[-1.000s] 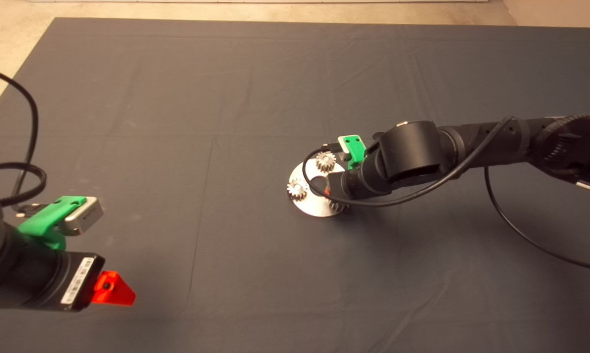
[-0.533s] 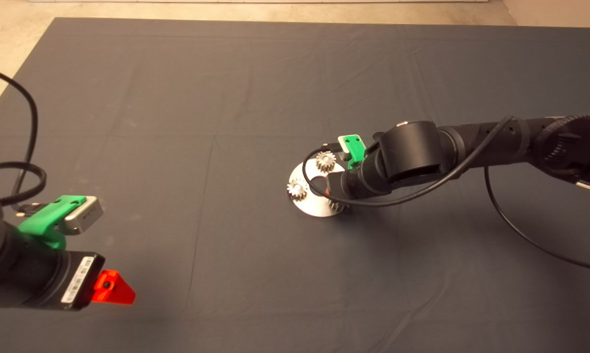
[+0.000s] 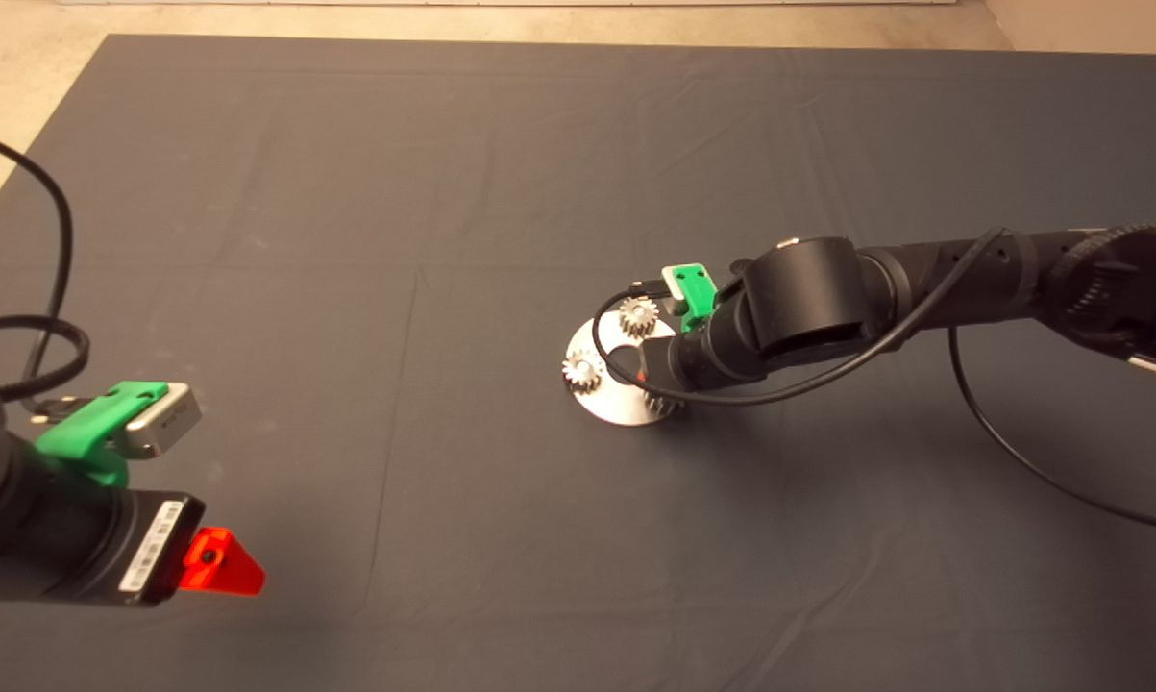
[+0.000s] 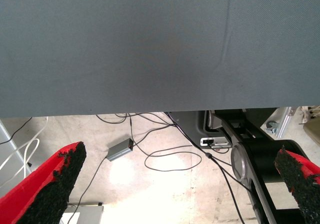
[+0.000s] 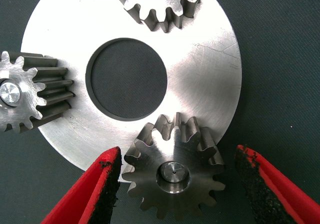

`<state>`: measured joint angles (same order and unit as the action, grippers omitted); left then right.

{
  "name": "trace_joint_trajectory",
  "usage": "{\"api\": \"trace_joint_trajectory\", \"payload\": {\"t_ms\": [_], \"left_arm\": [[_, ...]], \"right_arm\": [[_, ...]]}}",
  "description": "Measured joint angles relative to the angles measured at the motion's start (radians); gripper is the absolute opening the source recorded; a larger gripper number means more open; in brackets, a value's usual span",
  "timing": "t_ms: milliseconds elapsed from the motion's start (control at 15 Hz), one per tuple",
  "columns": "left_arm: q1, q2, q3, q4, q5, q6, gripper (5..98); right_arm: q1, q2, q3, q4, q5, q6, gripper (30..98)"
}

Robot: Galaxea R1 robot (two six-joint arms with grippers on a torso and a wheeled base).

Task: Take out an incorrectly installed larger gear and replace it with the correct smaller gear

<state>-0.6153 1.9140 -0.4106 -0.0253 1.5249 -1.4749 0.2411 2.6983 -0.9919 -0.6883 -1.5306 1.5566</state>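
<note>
The right gripper (image 5: pixel 177 184), fingers apart, straddles the dark-grey steel toothed larger gear (image 5: pixel 173 170) lying flat at the round silvery plate (image 5: pixel 210 59)'s edge; left gripper (image 4: pixel 182 189) waits open.

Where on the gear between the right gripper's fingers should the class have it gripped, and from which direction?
Grip the gear across its toothed rim, coming straight down. It sits flat on the steel disc, and the right gripper's open fingers already flank it.

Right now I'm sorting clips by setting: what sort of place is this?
Probably a robotics lab or workshop: a dark mat over a table, a steel disc carrying gears, and loose cables on a concrete floor.
</note>
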Motion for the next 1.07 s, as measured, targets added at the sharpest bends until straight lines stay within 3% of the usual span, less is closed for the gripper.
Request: {"api": "trace_joint_trajectory", "payload": {"t_ms": [400, 533, 1067], "left_arm": [[0.0, 0.0, 0.0, 0.0, 0.0, 0.002, 98.2], [0.0, 0.0, 0.0, 0.0, 0.0, 0.003, 98.2], [0.0, 0.0, -0.001, 0.0, 0.0, 0.003, 98.2]], "right_arm": [[0.0, 0.0, 0.0, 0.0, 0.0, 0.0, 60.6], [0.0, 0.0, 0.0, 0.0, 0.0, 0.0, 56.1], [0.0, 0.0, 0.0, 0.0, 0.0, 0.0, 56.0]]}}
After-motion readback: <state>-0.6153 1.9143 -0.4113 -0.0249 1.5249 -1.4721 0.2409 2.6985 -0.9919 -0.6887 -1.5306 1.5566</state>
